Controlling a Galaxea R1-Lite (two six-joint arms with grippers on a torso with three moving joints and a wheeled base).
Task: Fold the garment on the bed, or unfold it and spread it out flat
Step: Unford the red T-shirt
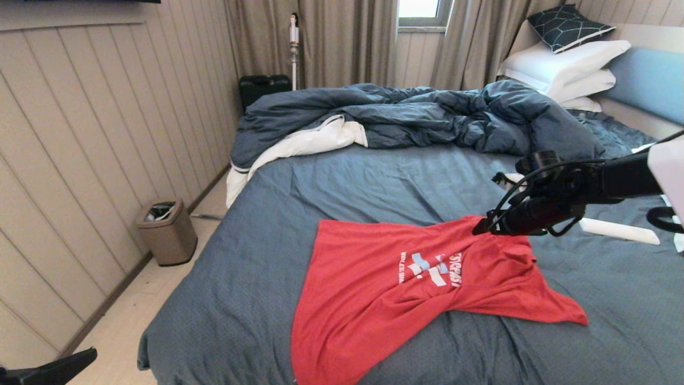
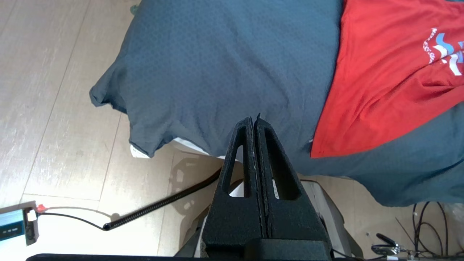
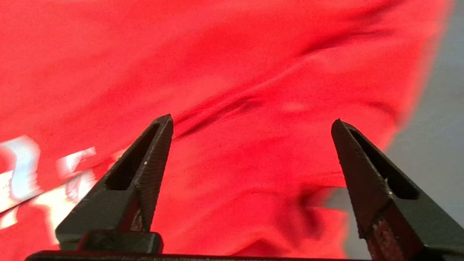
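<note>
The garment [image 1: 385, 289], a red T-shirt with a white and light-blue chest print [image 1: 430, 267], lies rumpled on the blue-grey sheet of the bed [image 1: 256, 256], one part trailing to the right. My right gripper [image 1: 481, 227] hovers at its far right edge, open and holding nothing. In the right wrist view the wide-apart fingers [image 3: 156, 145] frame the red cloth [image 3: 253, 108] just beyond the right gripper [image 3: 252, 123]. My left gripper [image 2: 253, 121] is shut and empty, parked off the bed's near left corner; the garment [image 2: 380, 72] lies beyond it to one side.
A rumpled dark blue duvet [image 1: 417, 117] with white lining lies across the far half of the bed, white pillows [image 1: 566, 64] at the headboard. A bin [image 1: 166, 231] stands on the floor by the left wall. A white object [image 1: 620, 231] lies on the sheet under the right arm.
</note>
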